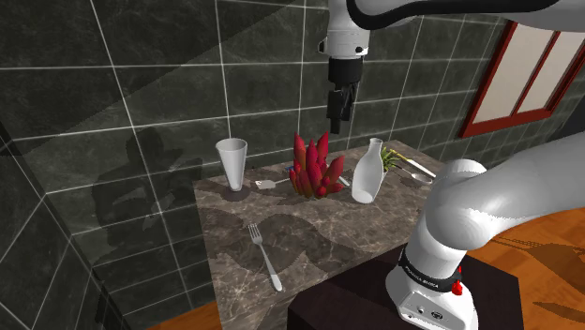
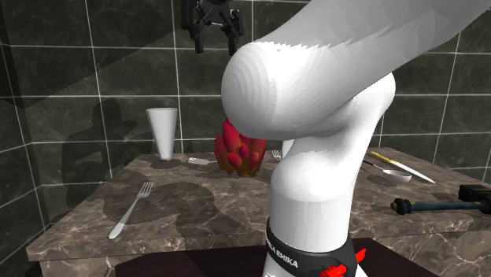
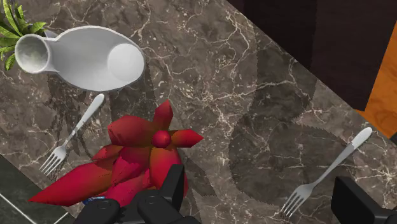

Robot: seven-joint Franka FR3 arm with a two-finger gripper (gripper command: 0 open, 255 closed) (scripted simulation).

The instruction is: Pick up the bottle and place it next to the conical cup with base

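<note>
The gripper (image 2: 215, 49) hangs high against the dark tiled wall (image 2: 94, 71), its two fingers apart and pointing down, nothing between them. The white arm (image 2: 315, 94) takes up the middle and right, its thick elbow in front and its foot ringed by a black band on the stand (image 2: 173, 266). On the marble table (image 2: 204, 204) a white cup (image 2: 163, 130) stands upright on a dark round base near the back left corner. Right of it a red spiky plant (image 2: 236, 153) is partly hidden by the arm. A fork (image 2: 130, 210) lies near the front left edge. At the right lie a pale knife (image 2: 405, 168) and, nearer the front, a dark tool (image 2: 437, 204).
</note>
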